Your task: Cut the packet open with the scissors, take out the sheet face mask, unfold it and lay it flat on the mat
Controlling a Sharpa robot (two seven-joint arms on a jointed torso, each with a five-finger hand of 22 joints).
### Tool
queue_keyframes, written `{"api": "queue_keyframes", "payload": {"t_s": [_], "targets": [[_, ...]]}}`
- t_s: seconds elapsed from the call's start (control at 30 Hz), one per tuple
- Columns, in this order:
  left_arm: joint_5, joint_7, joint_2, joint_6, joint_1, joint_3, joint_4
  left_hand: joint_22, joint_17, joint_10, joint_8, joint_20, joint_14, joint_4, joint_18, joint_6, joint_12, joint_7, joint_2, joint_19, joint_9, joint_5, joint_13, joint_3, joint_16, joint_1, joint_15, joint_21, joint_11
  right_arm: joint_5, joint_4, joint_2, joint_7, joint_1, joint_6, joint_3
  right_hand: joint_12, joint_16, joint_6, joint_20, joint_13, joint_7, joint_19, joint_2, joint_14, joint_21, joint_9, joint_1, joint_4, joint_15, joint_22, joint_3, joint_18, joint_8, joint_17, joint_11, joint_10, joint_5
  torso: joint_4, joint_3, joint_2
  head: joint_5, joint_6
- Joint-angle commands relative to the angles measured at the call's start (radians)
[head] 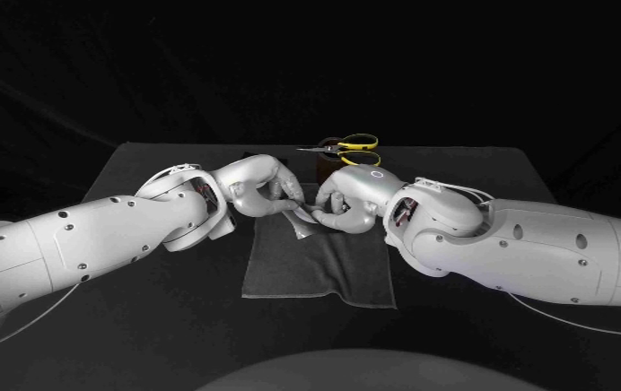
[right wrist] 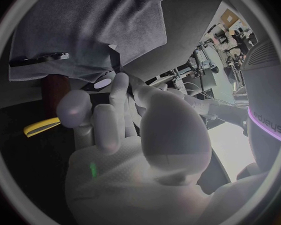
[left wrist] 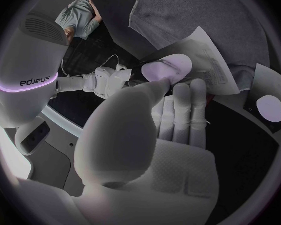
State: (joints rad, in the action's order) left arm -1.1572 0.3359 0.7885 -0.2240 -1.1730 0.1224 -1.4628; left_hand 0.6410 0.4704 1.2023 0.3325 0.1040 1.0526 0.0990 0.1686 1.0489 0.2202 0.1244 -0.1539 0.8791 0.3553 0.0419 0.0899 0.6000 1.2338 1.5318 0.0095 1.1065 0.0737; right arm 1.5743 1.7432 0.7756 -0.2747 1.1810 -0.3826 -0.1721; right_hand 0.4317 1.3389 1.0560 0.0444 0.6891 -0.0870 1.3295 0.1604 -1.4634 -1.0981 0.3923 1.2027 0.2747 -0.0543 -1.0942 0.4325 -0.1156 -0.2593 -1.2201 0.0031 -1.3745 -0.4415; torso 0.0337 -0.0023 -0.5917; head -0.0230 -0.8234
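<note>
Packet (left wrist: 206, 55) in left hand (head: 259, 189) over mat (head: 317, 274); right hand (head: 347, 207) alongside

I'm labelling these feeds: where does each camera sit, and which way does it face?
Head view: on the robot's head, looking down; shows the left hand and right hand meeting over the mat.
Left wrist view: behind the left hand, facing its fingers holding the packet.
Right wrist view: behind the right hand, facing the scissors.
All share the mat.
</note>
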Motion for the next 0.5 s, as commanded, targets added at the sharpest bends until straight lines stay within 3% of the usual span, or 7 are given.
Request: {"api": "queue_keyframes", "payload": {"t_s": [0.03, 0.13, 0.2, 0.23, 0.27, 0.5], "targets": [[0.006, 0.004, -0.003, 0.017, 0.0, 0.0, -0.001, 0.002, -0.001, 0.007, 0.006, 0.002, 0.0, -0.004, 0.015, 0.002, 0.004, 0.008, 0.007, 0.006, 0.001, 0.006, 0.002, 0.0, 0.003, -0.007, -0.004, 0.003, -0.003, 0.008, 0.004, 0.005, 0.007, 0.0, 0.004, 0.001, -0.002, 0.012, 0.005, -0.004, 0.0, 0.01, 0.015, -0.062, -0.04, -0.015, 0.006, 0.048, -0.038, -0.016, -0.016, 0.106, 0.006, -0.009, -0.015, -0.008, -0.01, 0.13, 0.0005, -0.0007, 0.0, 0.0, 0.0], [0.006, 0.004, -0.002, 0.018, 0.0, 0.0, 0.0, 0.002, -0.002, 0.007, 0.006, 0.002, 0.0, -0.005, 0.015, 0.002, 0.004, 0.008, 0.007, 0.006, 0.001, 0.006, 0.002, 0.0, 0.003, -0.007, -0.004, 0.004, -0.003, -0.021, 0.006, 0.013, 0.023, 0.0, 0.022, 0.001, -0.001, 0.027, 0.013, -0.005, 0.002, 0.011, 0.024, -0.065, -0.045, -0.032, 0.015, 0.041, -0.085, -0.015, -0.037, 0.204, 0.01, -0.023, -0.039, -0.009, -0.024, 0.24, 0.0007, -0.0004, 0.0, 0.001, -0.001], [0.005, 0.003, -0.001, 0.018, 0.0, 0.0, 0.001, 0.002, -0.002, 0.007, 0.006, 0.002, 0.0, -0.005, 0.015, 0.002, 0.004, 0.008, 0.007, 0.006, 0.001, 0.006, 0.002, 0.0, 0.003, -0.007, -0.004, 0.004, -0.003, -0.047, 0.008, 0.019, 0.036, 0.0, 0.038, 0.001, 0.001, 0.041, 0.019, -0.005, 0.005, 0.013, 0.031, -0.071, -0.049, -0.045, 0.02, 0.029, -0.103, -0.018, -0.053, 0.233, 0.013, -0.032, -0.06, -0.01, -0.033, 0.292, 0.0008, -0.0001, 0.0, 0.002, 0.0], [0.004, 0.003, -0.001, 0.017, 0.0, 0.0, 0.002, 0.002, -0.002, 0.007, 0.006, 0.002, 0.0, -0.005, 0.015, 0.002, 0.004, 0.008, 0.007, 0.006, 0.001, 0.006, 0.002, 0.0, 0.003, -0.007, -0.004, 0.004, -0.003, -0.066, 0.009, 0.022, 0.043, 0.0, 0.047, 0.001, 0.004, 0.055, 0.024, -0.007, 0.008, 0.017, 0.038, -0.071, -0.053, -0.059, 0.025, 0.023, -0.122, -0.02, -0.068, 0.244, 0.016, -0.041, -0.08, -0.013, -0.041, 0.35, 0.0003, 0.0, 0.0, 0.003, 0.0], [0.003, 0.003, -0.001, 0.017, 0.0, 0.0, 0.003, 0.002, -0.002, 0.006, 0.006, 0.002, 0.0, -0.006, 0.015, 0.002, 0.003, 0.008, 0.007, 0.006, 0.001, 0.006, 0.002, 0.001, 0.003, -0.007, -0.004, 0.004, -0.003, -0.086, 0.011, 0.025, 0.051, 0.001, 0.056, 0.001, 0.005, 0.065, 0.027, -0.008, 0.01, 0.019, 0.041, -0.07, -0.056, -0.066, 0.027, 0.014, -0.132, -0.021, -0.076, 0.248, 0.017, -0.047, -0.095, -0.014, -0.046, 0.38, 0.0003, 0.0001, 0.0, 0.003, 0.0], [-0.001, -0.003, -0.001, 0.01, 0.0, 0.0, 0.008, 0.002, -0.002, 0.005, 0.005, 0.002, 0.0, -0.007, 0.015, 0.001, 0.003, 0.008, 0.007, 0.006, 0.001, 0.006, 0.002, 0.001, 0.003, -0.008, -0.004, 0.004, -0.003, -0.213, 0.013, 0.039, 0.09, 0.004, 0.095, 0.002, 0.01, 0.086, 0.036, -0.011, 0.016, 0.024, 0.049, -0.069, -0.062, -0.083, 0.033, -0.01, -0.142, -0.024, -0.095, 0.237, 0.021, -0.062, -0.125, -0.018, -0.058, 0.393, -0.001, -0.0001, 0.0, 0.003, 0.001]]}}
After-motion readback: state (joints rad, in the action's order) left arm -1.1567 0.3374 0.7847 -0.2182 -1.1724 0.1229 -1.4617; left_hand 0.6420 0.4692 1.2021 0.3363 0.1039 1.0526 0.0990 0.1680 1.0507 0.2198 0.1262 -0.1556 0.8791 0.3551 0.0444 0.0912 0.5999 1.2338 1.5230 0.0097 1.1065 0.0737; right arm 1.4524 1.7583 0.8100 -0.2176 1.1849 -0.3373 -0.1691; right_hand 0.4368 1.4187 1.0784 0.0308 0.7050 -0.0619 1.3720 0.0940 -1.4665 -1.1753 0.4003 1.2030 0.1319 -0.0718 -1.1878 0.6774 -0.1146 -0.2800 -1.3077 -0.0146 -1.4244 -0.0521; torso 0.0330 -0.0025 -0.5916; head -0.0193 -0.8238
